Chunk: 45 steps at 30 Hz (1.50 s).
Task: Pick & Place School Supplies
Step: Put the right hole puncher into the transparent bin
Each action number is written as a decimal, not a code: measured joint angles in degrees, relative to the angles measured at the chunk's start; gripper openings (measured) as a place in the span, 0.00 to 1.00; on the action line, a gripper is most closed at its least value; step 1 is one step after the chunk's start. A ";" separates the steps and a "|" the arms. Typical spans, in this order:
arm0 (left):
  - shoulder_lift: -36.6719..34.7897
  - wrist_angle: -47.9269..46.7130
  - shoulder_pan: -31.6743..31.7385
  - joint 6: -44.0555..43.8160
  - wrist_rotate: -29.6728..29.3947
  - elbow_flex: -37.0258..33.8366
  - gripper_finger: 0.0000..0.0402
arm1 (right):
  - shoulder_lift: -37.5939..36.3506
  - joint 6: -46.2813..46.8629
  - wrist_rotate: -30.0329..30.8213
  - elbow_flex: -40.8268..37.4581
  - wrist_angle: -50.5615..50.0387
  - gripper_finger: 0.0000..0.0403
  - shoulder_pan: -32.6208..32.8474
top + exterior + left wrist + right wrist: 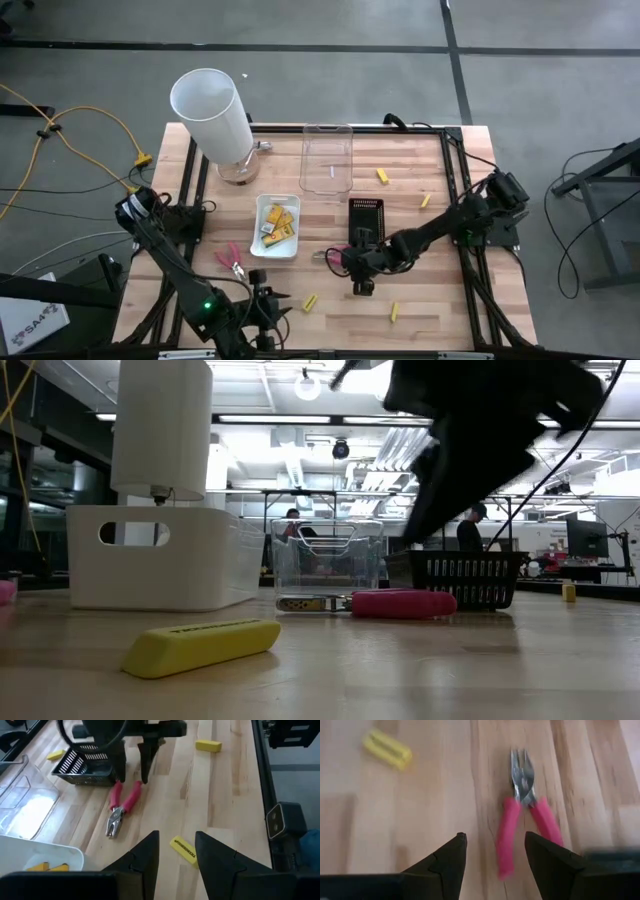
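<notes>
Right tool (131, 762): we see it over the middle of the counter (440, 300), fingers spread and holding nothing, poised just above the handles of one pink-handled pliers (522, 822).
Those pliers: we find them lying flat on the wood beside the black basket (365, 218), handles splayed, metal nose pointing away from the basket.
Left tool (268, 318): we see it raised at the near edge of the counter, fingers parted and empty, with a yellow stick (184, 850) on the wood just ahead of it.
Second pink-handled pliers (231, 260): we spot them on the counter just left of the white tray (258, 222).
Yellow packs (278, 226): we count several lying inside the white tray.
Other yellow sticks: we see one near the right tool at the front (393, 312), one right of the clear tray (327, 158) at (382, 176), another further right (425, 200).
Tall white cylinder (212, 115): we see it standing at the far left corner.
</notes>
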 joint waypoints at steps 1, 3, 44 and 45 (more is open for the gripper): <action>0.00 0.04 0.04 0.00 0.00 0.00 0.30 | 0.68 0.01 -0.35 0.24 0.93 0.48 -0.05; 0.00 0.31 0.02 0.03 0.00 0.00 0.30 | 2.00 0.11 -0.31 0.03 0.45 0.48 -0.02; 0.00 1.95 0.17 0.42 0.45 0.00 0.30 | 7.46 0.26 4.10 -0.09 3.95 0.11 1.68; 0.00 1.95 0.17 0.40 0.47 0.00 0.30 | 6.76 0.22 4.09 -0.09 3.89 0.11 1.74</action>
